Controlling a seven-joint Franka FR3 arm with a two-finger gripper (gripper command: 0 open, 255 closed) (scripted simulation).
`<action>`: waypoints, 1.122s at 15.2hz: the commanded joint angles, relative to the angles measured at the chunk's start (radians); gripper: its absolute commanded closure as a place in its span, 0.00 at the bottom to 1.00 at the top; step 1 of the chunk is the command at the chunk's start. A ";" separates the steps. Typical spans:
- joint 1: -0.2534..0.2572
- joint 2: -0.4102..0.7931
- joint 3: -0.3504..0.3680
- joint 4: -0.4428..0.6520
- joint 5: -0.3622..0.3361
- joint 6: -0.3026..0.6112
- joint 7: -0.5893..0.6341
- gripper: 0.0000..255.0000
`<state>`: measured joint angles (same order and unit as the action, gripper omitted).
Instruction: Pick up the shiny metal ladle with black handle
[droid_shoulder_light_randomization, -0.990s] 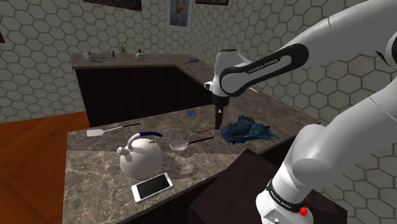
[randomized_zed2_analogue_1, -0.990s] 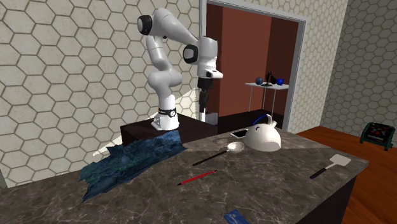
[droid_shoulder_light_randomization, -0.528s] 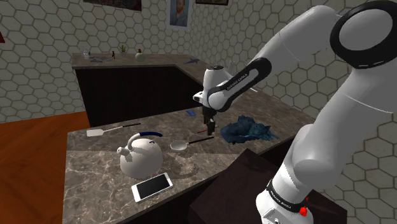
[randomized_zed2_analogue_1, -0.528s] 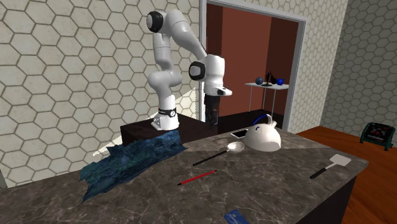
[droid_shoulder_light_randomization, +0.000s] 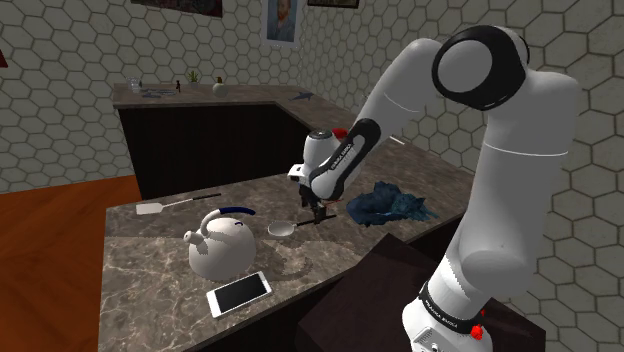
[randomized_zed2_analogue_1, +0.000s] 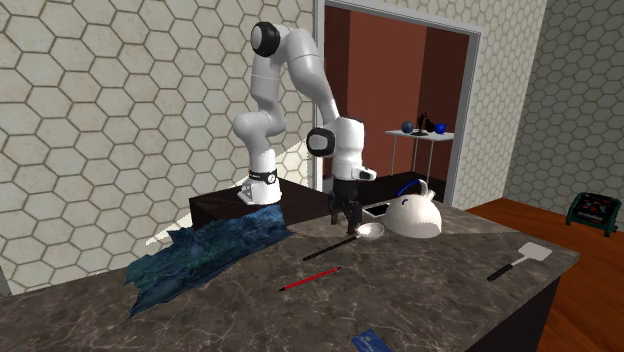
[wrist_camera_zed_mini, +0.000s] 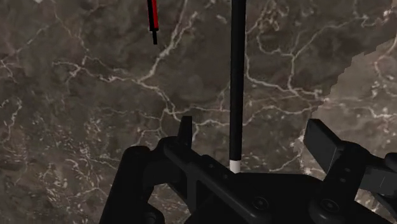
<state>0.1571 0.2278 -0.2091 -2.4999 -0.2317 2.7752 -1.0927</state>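
The ladle lies flat on the dark marble counter (droid_shoulder_light_randomization: 150, 255). Its shiny bowl (droid_shoulder_light_randomization: 282, 228) (randomized_zed2_analogue_1: 372, 230) points toward the kettle, and its thin black handle (randomized_zed2_analogue_1: 325, 248) (wrist_camera_zed_mini: 237, 76) runs away from it. My black gripper (droid_shoulder_light_randomization: 313, 213) (randomized_zed2_analogue_1: 345, 222) (wrist_camera_zed_mini: 253, 137) hangs low over the handle, close to the bowl end. It is open. In the wrist view the handle passes between the two fingers (wrist_camera_zed_mini: 186, 127), nearer one of them, and neither touches it.
A white kettle (droid_shoulder_light_randomization: 222, 247) with a blue handle stands beside the ladle's bowl, with a phone (droid_shoulder_light_randomization: 239, 293) near the counter's front edge. A white spatula (droid_shoulder_light_randomization: 152, 208), a blue cloth (droid_shoulder_light_randomization: 390, 203), a red pen (randomized_zed2_analogue_1: 308, 279) and a small blue item (randomized_zed2_analogue_1: 371, 342) also lie on the counter.
The arm has bent down and swung toward the shoulder view's left, bringing the gripper from well above the counter to just over the ladle's handle. Nothing on the counter has moved.
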 joint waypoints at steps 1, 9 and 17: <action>-0.004 0.054 0.009 0.027 0.000 0.034 -0.023 0.00; -0.006 0.155 0.011 0.045 -0.001 0.116 -0.010 0.00; -0.004 0.152 0.011 0.045 -0.001 0.112 -0.008 1.00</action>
<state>0.1529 0.3794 -0.1979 -2.4542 -0.2327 2.8876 -1.1010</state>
